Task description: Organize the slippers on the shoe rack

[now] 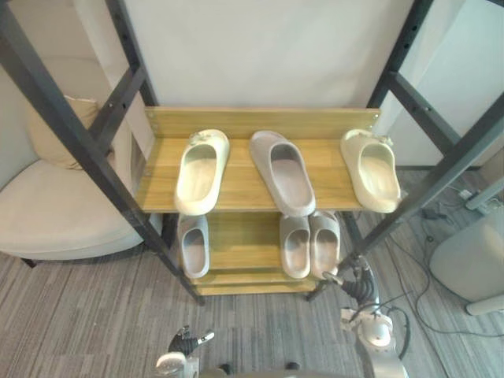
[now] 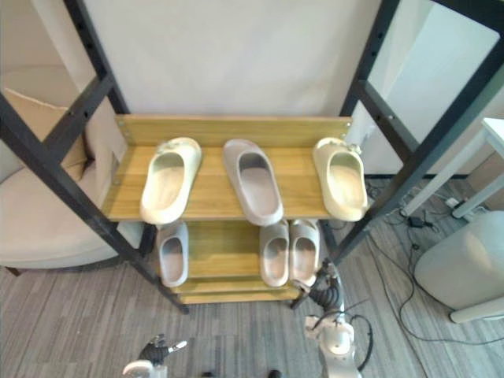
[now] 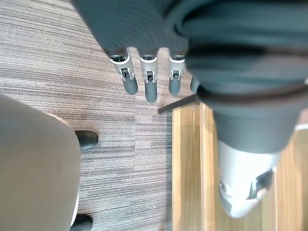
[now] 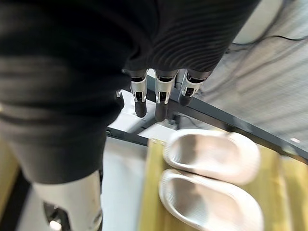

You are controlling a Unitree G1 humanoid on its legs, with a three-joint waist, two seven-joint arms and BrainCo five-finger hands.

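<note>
**Three-shelf shoe rack seen from the head cameras, with both wrist views.** The shoe rack [image 1: 83, 138] has a dark metal frame and three wooden shelves, and stands on grey striped carpet [image 1: 94, 315].

- **Upper shelf [image 1: 240, 183]:** three slippers lie apart in a row, toes toward the back. They are a left cream slipper [image 1: 201, 172], a taupe slipper [image 1: 283, 172] in the middle and a right cream slipper [image 1: 370, 169].
- **Middle shelf [image 1: 240, 246]:** a single grey slipper [image 1: 193, 244] lies at the left. A pair of pale slippers [image 1: 296, 246] lies side by side at the right.
- **Right hand [image 1: 354, 283]:** it hangs low beside the rack's front right leg, near that pair. Its fingers [image 4: 161, 103] are straight and it holds nothing.
- **Left hand [image 1: 185, 344]:** it hangs above the carpet in front of the rack. Its fingers [image 3: 150, 86] are also extended and empty.

A cream armchair [image 1: 55, 213] stands to the left of the rack.
</note>
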